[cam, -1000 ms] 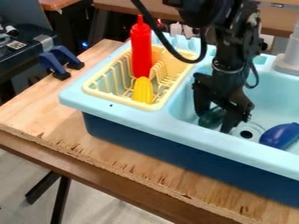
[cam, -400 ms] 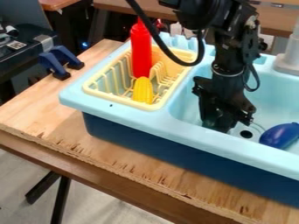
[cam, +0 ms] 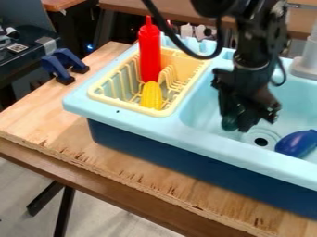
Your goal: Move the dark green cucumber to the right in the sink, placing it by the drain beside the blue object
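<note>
Lifted a little since the earlier frame, and nudged toward the view's right, are the claw (cam: pixel 236 115) and the dark green thing (cam: pixel 230 121) it grips. We see that thing at the claw's tips, over the basin and near the drain (cam: pixel 261 141); it is largely hidden behind the black fingers, so we cannot name it for sure. We judge the grasp done and the lift just begun; carrying it off, setting it down and letting go seem to be left. Beyond the drain lies a purple eggplant (cam: pixel 297 143), in the same sink (cam: pixel 186 136). On the other side, the yellow rack (cam: pixel 117 105) holds a red bottle (cam: pixel 149 51) and yellow corn (cam: pixel 151 96). All this sits on the wooden table (cam: pixel 111 166). We find no readable writing on these things; a patterned square tag (cam: pixel 17 47) marks the dark equipment beyond.
</note>
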You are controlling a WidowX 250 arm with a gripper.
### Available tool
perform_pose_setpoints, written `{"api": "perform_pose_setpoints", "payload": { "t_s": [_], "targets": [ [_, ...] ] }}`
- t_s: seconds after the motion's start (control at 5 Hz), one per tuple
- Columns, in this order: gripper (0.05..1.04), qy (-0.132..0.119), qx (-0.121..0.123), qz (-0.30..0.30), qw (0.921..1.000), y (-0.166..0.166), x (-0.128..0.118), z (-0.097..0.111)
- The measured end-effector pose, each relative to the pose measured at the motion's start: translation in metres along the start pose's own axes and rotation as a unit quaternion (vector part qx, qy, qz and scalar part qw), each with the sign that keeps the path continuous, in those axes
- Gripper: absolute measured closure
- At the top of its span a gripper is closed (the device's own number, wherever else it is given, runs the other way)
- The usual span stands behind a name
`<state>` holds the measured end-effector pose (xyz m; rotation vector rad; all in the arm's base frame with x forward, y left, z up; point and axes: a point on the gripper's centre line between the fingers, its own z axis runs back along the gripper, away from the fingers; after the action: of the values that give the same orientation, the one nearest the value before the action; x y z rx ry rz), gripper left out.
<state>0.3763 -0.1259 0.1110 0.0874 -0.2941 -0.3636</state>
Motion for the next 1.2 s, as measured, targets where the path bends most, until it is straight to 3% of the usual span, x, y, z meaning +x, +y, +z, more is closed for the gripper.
{"api": "perform_pose_setpoints", "payload": {
  "t_s": [0.2, 0.4, 0.6, 0.8, 1.2],
  "targets": [
    [0.539, -0.024, 0.018, -0.005, 0.9995, -0.015, 0.015, 0.021],
    [0.539, -0.034, 0.005, -0.016, 0.9993, -0.025, 0.019, 0.022],
    [0.539, -0.052, -0.034, -0.004, 0.998, -0.031, 0.025, 0.02],
    [0.539, -0.041, -0.065, 0.006, 0.997, -0.037, 0.024, 0.004],
    [0.539, -0.018, -0.077, 0.036, 0.9962, -0.027, 0.009, -0.011]
  ]
}}
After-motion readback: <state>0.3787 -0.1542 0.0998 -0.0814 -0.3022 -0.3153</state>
